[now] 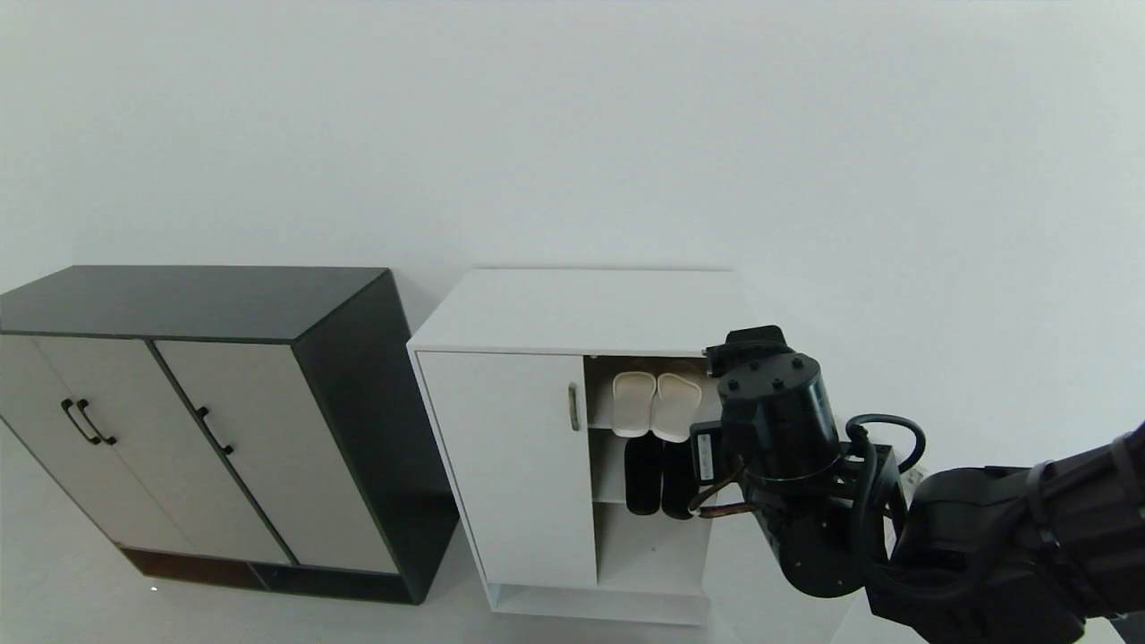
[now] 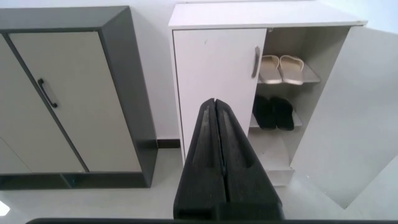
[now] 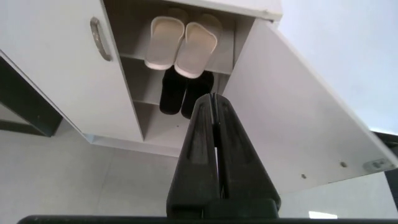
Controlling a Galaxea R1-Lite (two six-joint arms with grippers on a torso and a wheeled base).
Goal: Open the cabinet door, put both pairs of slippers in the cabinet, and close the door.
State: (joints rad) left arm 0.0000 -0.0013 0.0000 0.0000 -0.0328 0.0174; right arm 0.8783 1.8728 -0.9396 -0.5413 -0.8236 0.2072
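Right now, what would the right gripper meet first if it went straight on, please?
Probably the black slippers inside the white cabinet; the shut right gripper aims through the open side, close beside the open door. Depth is unclear.

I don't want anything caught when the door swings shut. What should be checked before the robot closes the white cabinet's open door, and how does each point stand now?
1. White slippers on the top shelf: ok.
2. Black slippers on the shelf below: ok.
3. Slipper tips clear of the door's path: cannot tell; the white pair seems to overhang its shelf's front edge.
4. Right door swung wide open, nothing lying against its inner face: ok.
5. Left door already shut: ok.
6. Right gripper and left gripper both shut and holding nothing: ok.
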